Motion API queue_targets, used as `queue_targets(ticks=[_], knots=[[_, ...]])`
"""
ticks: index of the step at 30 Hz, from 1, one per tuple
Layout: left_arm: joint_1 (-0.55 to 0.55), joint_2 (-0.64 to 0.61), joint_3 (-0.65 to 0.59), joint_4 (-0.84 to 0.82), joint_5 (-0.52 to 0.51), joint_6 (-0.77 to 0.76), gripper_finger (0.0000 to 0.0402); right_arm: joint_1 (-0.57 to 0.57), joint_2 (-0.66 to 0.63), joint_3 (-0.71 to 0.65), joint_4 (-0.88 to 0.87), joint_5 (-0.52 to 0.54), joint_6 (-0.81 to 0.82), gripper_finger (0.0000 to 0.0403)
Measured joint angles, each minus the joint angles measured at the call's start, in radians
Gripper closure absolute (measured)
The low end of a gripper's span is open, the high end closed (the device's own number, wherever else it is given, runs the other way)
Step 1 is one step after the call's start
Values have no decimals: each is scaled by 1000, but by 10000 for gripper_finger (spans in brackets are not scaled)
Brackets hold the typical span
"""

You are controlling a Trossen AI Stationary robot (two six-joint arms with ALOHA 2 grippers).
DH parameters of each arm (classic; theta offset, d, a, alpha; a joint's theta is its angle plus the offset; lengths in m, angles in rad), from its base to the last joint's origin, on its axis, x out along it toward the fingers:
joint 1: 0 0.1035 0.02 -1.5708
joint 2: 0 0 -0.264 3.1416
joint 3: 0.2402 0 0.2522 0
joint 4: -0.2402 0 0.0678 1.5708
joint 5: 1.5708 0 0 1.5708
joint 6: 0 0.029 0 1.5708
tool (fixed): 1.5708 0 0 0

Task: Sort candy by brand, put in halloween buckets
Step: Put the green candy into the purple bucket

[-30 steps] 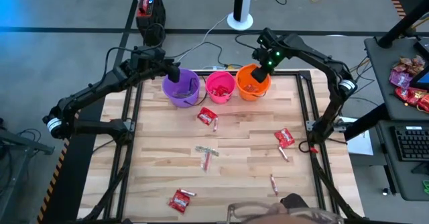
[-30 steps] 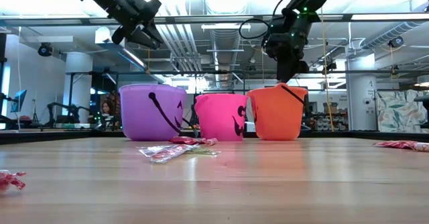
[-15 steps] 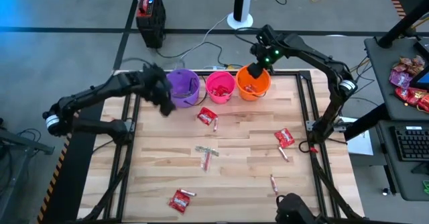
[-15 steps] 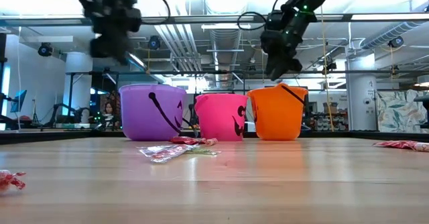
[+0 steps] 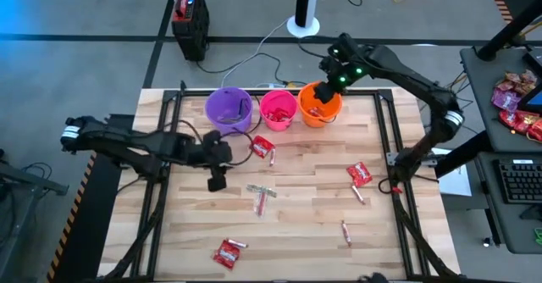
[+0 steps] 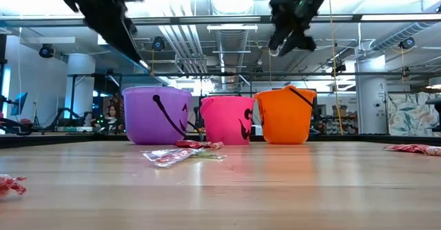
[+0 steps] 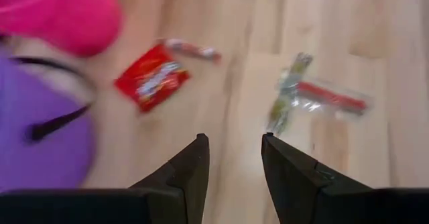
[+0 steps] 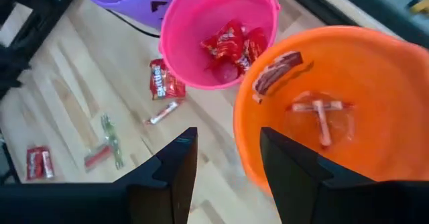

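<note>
You have three halloween buckets on the surface (image 5: 305, 232): one purple (image 5: 227, 110), one pink (image 5: 278, 108), one orange (image 5: 320, 103). Loose on the wood you can count three red squarish packets (image 5: 261, 146) (image 5: 359, 174) (image 5: 225, 252), a few pink-white sticks (image 5: 345, 232) and one greenish stick (image 5: 260, 199). Inside the orange bucket you can see two crossed sticks (image 8: 320, 110); the pink one holds red packets (image 8: 228, 43), too bunched for you to count.

Smooth plastic on all three pails, purple bucket (image 6: 156, 114), pink bucket (image 6: 227, 119) and orange bucket (image 6: 284, 115), each with a soft sheen. The table (image 5: 296, 224) is pale wood in jointed strips (lightly glossy seen low). A red packet (image 7: 151, 83) shines like foil; the clear wrapper (image 7: 333, 96) glints. Gripper fingers (image 8: 175, 167) look matt black.
</note>
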Motion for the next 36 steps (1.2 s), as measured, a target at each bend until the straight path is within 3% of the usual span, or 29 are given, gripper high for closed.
queue_targets(ticks=[4, 11, 15, 18, 26, 31, 36], knots=[[2, 39, -91, 194, 108, 9, 280, 43, -98, -15, -23, 109, -5, 256], [16, 135, -103, 355, 109, 194, 280, 57, -209, -48, 12, 213, -16, 250], [48, 246, -56, 328, 196, 167, 281, 42, -221, -62, 16, 214, -73, 239], [46, 341, -29, 285, 267, 232, 281, 40, -220, -86, 16, 213, -118, 229], [42, 501, 82, 253, 277, 186, 281, 40, -221, -176, 16, 109, -134, 209], [42, 550, 104, 253, 279, 184, 277, 40, -230, -211, 23, 108, -120, 204], [44, 552, 94, 260, 296, 227, 249, 40, -258, -237, 70, 107, -86, 204]])
